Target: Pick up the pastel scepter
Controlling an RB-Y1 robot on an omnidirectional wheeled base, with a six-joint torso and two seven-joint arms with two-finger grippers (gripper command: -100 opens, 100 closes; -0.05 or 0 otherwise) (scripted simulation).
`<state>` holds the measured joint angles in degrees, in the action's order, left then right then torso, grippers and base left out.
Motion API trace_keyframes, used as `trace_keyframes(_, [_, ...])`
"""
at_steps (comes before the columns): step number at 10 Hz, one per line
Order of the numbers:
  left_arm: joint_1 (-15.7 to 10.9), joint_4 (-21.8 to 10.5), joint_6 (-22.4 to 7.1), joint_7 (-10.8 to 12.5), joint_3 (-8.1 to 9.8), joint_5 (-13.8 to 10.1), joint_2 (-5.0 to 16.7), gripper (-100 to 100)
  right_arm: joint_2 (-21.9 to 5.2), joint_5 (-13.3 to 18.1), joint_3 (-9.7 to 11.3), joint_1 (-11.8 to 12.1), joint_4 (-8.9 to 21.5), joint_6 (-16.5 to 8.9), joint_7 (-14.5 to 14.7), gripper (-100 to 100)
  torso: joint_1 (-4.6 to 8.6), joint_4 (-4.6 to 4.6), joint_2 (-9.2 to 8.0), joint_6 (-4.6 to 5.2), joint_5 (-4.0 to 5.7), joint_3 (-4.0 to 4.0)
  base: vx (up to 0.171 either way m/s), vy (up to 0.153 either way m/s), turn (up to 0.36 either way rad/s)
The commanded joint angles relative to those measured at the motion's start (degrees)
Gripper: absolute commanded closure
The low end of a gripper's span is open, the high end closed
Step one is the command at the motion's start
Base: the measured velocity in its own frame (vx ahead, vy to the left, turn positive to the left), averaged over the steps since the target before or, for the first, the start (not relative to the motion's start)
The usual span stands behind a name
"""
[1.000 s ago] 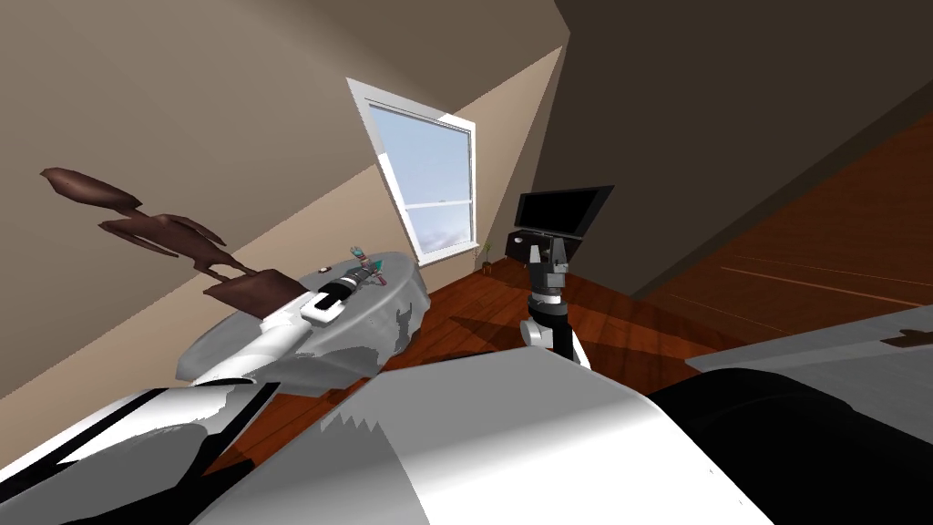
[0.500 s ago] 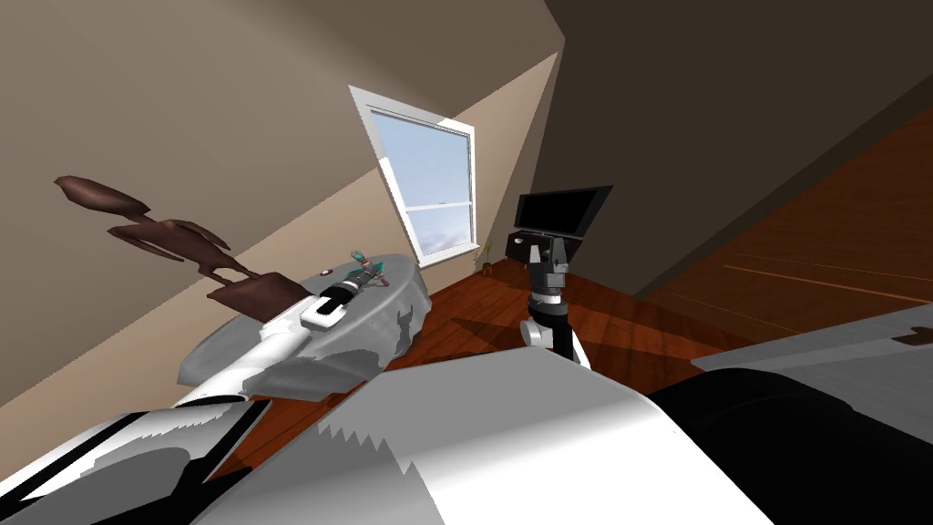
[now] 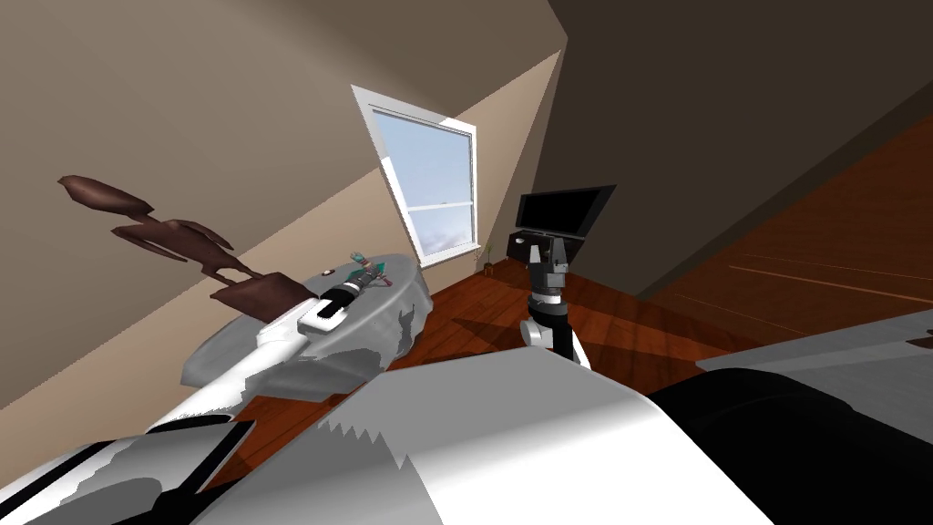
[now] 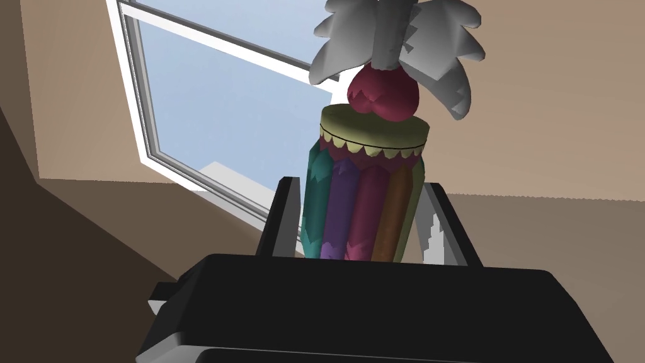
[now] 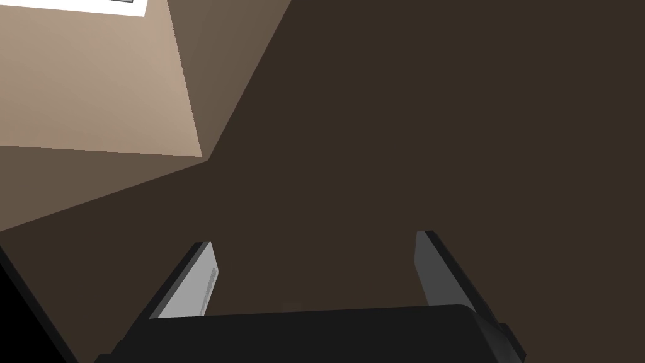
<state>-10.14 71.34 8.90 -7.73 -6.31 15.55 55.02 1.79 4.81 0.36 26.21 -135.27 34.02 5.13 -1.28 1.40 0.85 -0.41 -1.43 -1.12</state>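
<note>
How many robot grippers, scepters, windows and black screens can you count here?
2 grippers: left gripper, right gripper
1 scepter
1 window
1 black screen
Total: 5

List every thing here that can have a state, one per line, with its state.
Pastel scepter: clamped between the left fingers, leafy head pointing away from the gripper; whether it is clear of the table is not visible.
Left gripper: shut on the scepter, reached out over the round grey table.
Right gripper: open, empty.
Window: looks shut.
Screen: dark.
</note>
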Motion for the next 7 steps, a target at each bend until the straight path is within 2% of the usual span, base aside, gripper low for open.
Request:
trace_keyframes(1, [0.22,2.09,-0.07,0.05,0.09,0.04,0.04,100,0.0,0.0,0.0,0.0,0.0,0.0,0.0,0,0.0,0.0,0.0,0.0,0.0,0.0,0.005,0.006,0.003])
trace_keyframes(2, [3.21,4.31,-3.11,1.07,2.33,1.64,-0.2,100,0.0,0.0,0.0,0.0,0.0,0.0,0.0,0,0.12,-0.02,-0.04,0.05,0.03,0.03,0.033,0.032,-0.027])
trace_keyframes(3, [4.56,6.18,-3.53,1.07,2.33,1.64,-0.2,100,0.0,0.0,0.0,0.0,0.0,0.0,0.0,0,0.0,-0.02,0.0,-0.05,0.02,0.02,0.039,0.046,-0.001])
trace_keyframes(5, [4.56,8.9,-3.53,1.07,2.33,1.64,-0.2,100,0.0,0.0,0.0,0.0,0.0,0.0,0.0,0,0.02,-0.03,-0.03,0.01,0.03,0.03,0.005,0.017,0.011])
trace_keyframes(6, [7.43,10.95,-6.43,2.09,4.56,3.24,-0.43,100,0.0,0.0,0.0,0.0,0.0,0.0,0.0,0,0.13,-0.05,-0.09,0.05,0.04,0.06,0.025,0.03,-0.032])
trace_keyframes(7, [8.91,12.55,-6.99,2.09,4.56,3.24,-0.43,100,0.0,0.0,0.0,0.0,0.0,0.0,0.0,0,0.01,-0.05,-0.06,-0.05,0.04,0.06,0.035,0.047,0.003])
